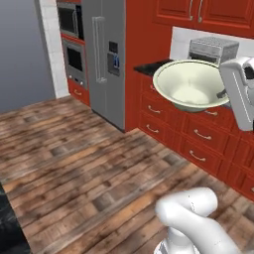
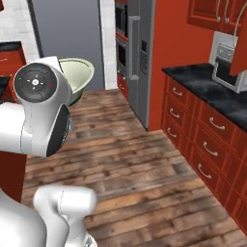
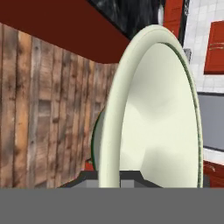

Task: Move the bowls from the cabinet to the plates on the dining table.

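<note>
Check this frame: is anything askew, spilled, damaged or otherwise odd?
Nothing spilled or broken. The one unusual thing is the cream bowl, held by its rim in the shut gripper, tilted and in mid-air above the wood floor, in front of the red drawers. It looks empty.

Steel fridge [image 1: 104, 64], wall ovens [image 1: 69, 34], toaster oven [image 1: 213, 49], wooden floor [image 1: 84, 168]

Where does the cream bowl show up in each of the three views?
Left base view: cream bowl at upper right, held up in front of the red drawers, beside the white arm.
Right base view: bowl at upper left, partly behind the arm's round joint.
Hand view: bowl seen edge-on at centre right, its rim between the fingertips.
Shared landmark: the steel fridge in both base views.
</note>
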You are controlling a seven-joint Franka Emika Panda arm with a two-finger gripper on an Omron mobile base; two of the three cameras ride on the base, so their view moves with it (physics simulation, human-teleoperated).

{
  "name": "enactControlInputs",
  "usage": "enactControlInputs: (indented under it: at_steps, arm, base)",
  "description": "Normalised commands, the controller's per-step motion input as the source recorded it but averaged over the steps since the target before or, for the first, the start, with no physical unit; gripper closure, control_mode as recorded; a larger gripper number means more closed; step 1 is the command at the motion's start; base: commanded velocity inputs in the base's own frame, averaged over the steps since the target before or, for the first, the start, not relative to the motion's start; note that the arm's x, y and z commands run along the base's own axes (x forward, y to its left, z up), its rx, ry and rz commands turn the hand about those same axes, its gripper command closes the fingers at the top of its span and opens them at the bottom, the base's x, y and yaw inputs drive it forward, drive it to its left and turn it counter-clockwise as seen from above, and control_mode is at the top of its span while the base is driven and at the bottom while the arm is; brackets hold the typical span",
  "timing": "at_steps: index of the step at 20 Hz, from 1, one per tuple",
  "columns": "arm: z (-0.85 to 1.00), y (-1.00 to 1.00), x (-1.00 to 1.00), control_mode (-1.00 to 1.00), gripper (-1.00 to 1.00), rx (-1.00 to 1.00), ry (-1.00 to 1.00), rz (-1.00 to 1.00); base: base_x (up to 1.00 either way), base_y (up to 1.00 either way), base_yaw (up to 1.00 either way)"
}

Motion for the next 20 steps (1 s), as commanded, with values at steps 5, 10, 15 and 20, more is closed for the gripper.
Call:
enactControlInputs:
  at_steps: [5,10,15,20]
  arm:
    - [0.0,0.0,0.0,1.0,1.0,0.0,0.0,0.0]
    - [0.0,0.0,0.0,1.0,1.0,0.0,0.0,0.0]
    - [0.0,0.0,0.0,1.0,1.0,0.0,0.0,0.0]
    - [0.0,0.0,0.0,1.0,1.0,0.0,0.0,0.0]
  base:
    - [0.15,0.27,0.38]
    - [0.19,0.27,0.37]
    - [0.72,0.17,0.23]
    - [0.81,0.05,0.23]
